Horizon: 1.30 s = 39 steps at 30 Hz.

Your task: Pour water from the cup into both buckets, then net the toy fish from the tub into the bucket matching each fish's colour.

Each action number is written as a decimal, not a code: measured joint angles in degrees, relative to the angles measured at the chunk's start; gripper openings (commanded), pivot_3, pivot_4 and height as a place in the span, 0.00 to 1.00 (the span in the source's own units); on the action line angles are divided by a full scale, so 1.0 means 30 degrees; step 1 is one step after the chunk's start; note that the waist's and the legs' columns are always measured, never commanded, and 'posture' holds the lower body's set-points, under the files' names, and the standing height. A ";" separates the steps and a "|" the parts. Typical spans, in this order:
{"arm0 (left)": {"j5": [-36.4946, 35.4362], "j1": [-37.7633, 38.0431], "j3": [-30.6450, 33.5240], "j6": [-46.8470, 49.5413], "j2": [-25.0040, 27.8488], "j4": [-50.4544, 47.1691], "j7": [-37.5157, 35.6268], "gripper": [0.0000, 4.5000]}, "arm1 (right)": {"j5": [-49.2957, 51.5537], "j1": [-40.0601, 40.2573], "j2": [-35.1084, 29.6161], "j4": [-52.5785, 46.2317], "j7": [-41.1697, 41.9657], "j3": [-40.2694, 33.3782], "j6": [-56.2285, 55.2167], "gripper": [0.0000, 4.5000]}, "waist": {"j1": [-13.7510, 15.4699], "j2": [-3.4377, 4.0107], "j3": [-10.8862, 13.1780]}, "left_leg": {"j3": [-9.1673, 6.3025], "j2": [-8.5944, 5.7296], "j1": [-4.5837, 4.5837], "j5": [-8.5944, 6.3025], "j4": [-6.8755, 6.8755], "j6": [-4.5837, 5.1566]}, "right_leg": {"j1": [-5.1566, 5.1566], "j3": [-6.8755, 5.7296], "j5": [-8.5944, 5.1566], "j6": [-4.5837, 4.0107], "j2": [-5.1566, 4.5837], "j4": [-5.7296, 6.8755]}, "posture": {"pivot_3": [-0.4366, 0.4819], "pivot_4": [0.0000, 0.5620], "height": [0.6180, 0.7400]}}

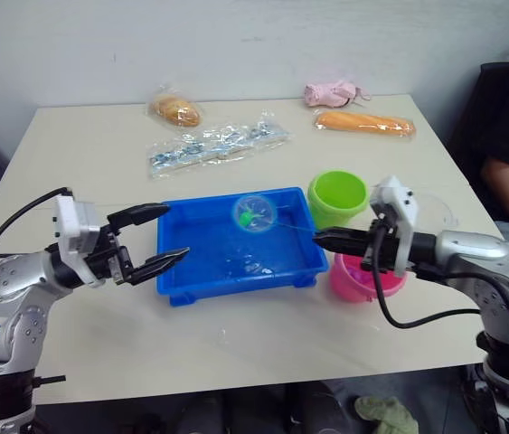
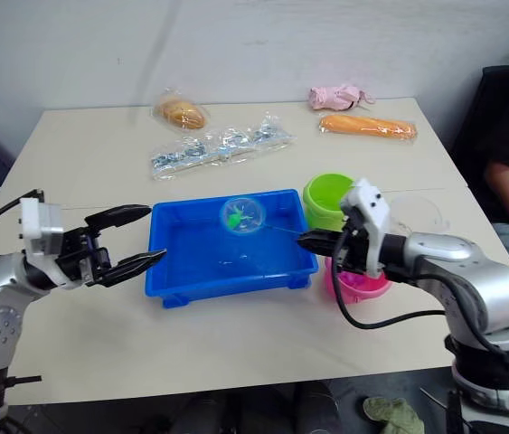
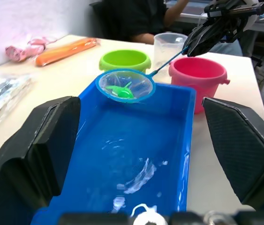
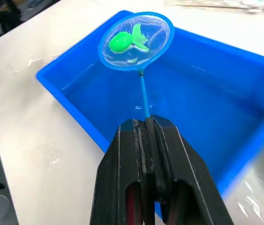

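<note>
Right jaws clenched on net (image 4: pixel 136 40) handle | left jaws released | cup (image 3: pixel 168 47) half-hidden

Silver arms, black cables, white wrists

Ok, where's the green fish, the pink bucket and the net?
green fish (image 4: pixel 124 42), right wrist view, on its body
pink bucket (image 3: pixel 198 77), left wrist view, on its front wall
net (image 4: pixel 157 30), right wrist view, on its mesh

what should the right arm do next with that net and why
Probably swing the net toward the green bucket and tip it there. The right gripper is shut on the net's handle, a green fish lies in the mesh above the tub, and green goes to green.
</note>
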 measured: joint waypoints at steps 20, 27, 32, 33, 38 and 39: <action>0.0210 -0.3082 -0.2499 0.0572 -0.2189 0.1510 0.0033 0.99 | -0.3693 0.2445 -0.3426 0.3761 -0.2758 -0.3372 -0.6850 0.00 | 0.0375 -0.0007 0.0003 | 0.0052 -0.0042 0.0026 0.0023 0.0016 0.0000 | 0.0007 0.0035 0.0005 0.0010 0.0013 0.0007 | 0.48 0.27 1.00; 0.0278 -0.3115 -0.2588 0.0350 -0.2311 0.1919 -0.0241 0.99 | -0.9199 0.3924 -0.4586 0.6859 -0.3105 -0.0661 -1.5222 0.00 | 0.0363 -0.0008 0.0004 | 0.0058 -0.0051 0.0031 0.0030 0.0016 -0.0009 | 0.0009 0.0036 0.0007 0.0015 0.0010 0.0009 | 0.48 0.27 1.00; 0.0279 -0.2893 -0.2586 0.0316 -0.2336 0.1918 -0.0323 0.99 | -1.1466 0.3918 -0.4422 0.8509 -0.4010 -0.0224 -1.9912 0.00 | 0.0352 -0.0008 0.0004 | 0.0054 -0.0005 0.0035 0.0037 0.0015 -0.0021 | 0.0010 0.0032 0.0007 0.0015 0.0018 0.0009 | 0.48 0.27 1.00; 0.0281 -0.2791 -0.2586 0.0298 -0.2346 0.1918 -0.0323 0.99 | -1.2008 0.3919 -0.4443 0.8738 -0.4169 0.0013 -2.0820 0.00 | 0.0346 -0.0008 0.0004 | 0.0054 0.0000 0.0037 0.0037 0.0015 -0.0021 | 0.0011 0.0034 0.0007 0.0015 0.0017 0.0010 | 0.48 0.27 1.00; 0.0302 -0.2606 -0.2588 0.0164 -0.2499 0.1915 -0.0320 0.99 | -1.4384 0.4060 -0.4520 1.0072 -0.5180 0.0921 -2.4533 0.00 | 0.0378 -0.0008 0.0004 | 0.0045 0.0002 0.0036 0.0040 0.0020 -0.0017 | 0.0021 0.0031 0.0007 0.0015 0.0011 0.0009 | 0.48 0.27 1.00; 0.0315 -0.2602 -0.2588 0.0156 -0.2504 0.1915 -0.0320 0.99 | -1.4603 0.4059 -0.4505 1.0329 -0.5431 0.0945 -2.4983 0.00 | 0.0379 -0.0009 0.0004 | 0.0043 0.0003 0.0037 0.0041 0.0020 -0.0016 | 0.0022 0.0031 0.0007 0.0015 0.0010 0.0009 | 0.48 0.27 1.00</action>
